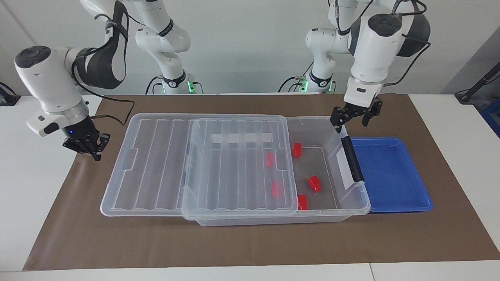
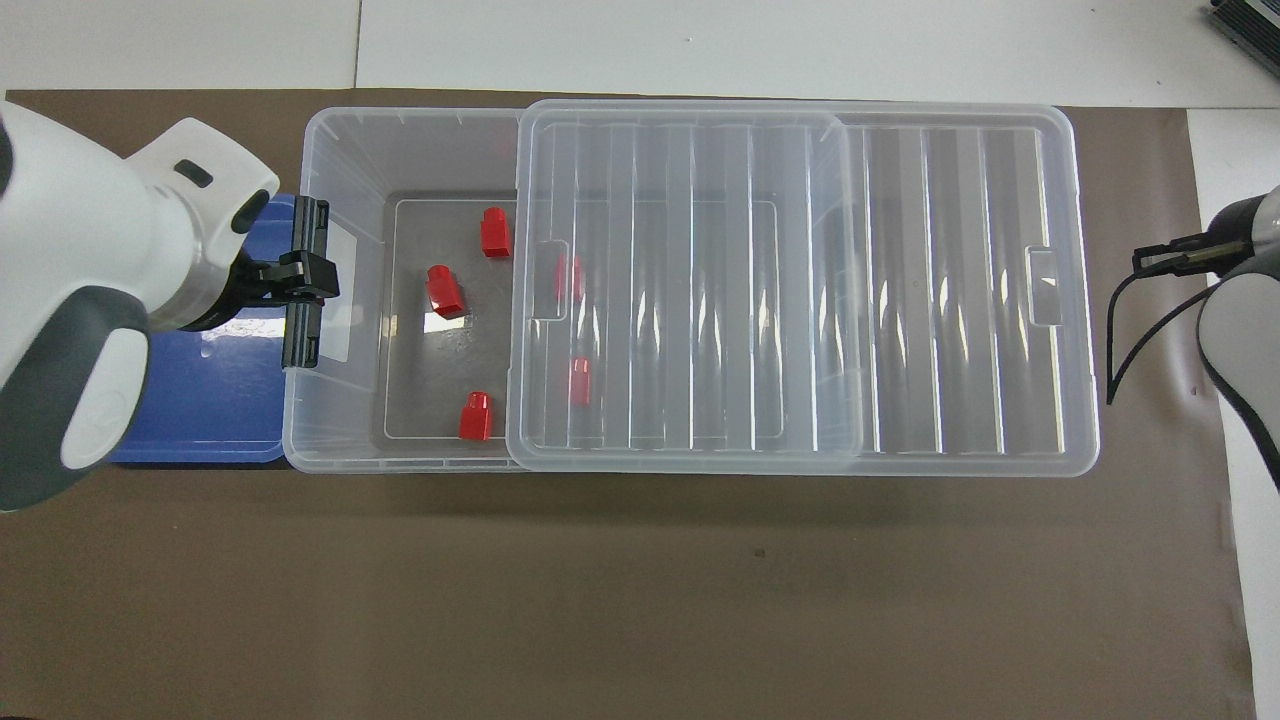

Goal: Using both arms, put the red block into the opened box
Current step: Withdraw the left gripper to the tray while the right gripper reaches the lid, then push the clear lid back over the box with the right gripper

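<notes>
Covering most of the large clear plastic storage box [image 1: 353, 203], the ribbed clear lid [image 1: 195, 164] is slid toward the right arm's end, leaving only the end by the black handle [image 1: 352, 159] open. Five small red plastic blocks lie inside: three in the open part, including one red block [image 1: 314, 183] mid-floor, and two under the lid. An empty blue tray [image 1: 390, 175] sits just beside the handle end. The left gripper [image 1: 355, 115] hangs above the box's handle-end corner, fingers apart and empty. The right gripper [image 1: 88, 146], fingers together, moves down over the brown mat [image 1: 250, 242] on the white worktop [image 1: 35, 187], clear of the lid's edge.
</notes>
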Robot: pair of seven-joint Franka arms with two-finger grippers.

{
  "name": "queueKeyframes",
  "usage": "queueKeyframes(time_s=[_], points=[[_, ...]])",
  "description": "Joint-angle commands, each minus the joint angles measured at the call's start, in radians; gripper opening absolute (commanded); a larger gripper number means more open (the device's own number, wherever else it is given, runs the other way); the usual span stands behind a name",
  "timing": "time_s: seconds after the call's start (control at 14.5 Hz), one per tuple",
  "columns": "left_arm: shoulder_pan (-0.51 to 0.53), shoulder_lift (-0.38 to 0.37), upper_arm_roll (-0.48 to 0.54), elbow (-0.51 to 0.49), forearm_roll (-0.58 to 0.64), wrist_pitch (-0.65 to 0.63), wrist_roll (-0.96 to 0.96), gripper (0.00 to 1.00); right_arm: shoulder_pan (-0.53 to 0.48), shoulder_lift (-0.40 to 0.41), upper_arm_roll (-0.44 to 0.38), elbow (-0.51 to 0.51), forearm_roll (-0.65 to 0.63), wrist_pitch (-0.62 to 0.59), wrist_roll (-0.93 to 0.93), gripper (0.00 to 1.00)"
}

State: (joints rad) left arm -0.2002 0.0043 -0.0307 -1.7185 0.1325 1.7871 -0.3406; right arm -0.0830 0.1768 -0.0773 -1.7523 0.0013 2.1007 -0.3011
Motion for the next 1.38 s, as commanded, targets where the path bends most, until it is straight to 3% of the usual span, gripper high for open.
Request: queueKeyframes(time_s=[0.0, 0.69, 1.31], points=[[0.077, -0.036, -0.006, -0.007, 0.004, -0.055, 0.162, 1.0, 0.005, 0.032, 0.014, 0.013, 0.055, 0.045, -0.013, 0.0], [0.277, -0.053, -0.006, -0.016, -0.043, -0.041, 0.537, 1.0, 0.112, 0.066, 0.024, 0.011, 0.103, 0.102, 0.077, 0.0], [0.248, -0.035, -0.023, 0.017, -0.073, -0.009, 0.534, 1.0, 0.235, 0.063, 0.027, 0.004, 0.103, 0.098, 0.201, 0.0]])
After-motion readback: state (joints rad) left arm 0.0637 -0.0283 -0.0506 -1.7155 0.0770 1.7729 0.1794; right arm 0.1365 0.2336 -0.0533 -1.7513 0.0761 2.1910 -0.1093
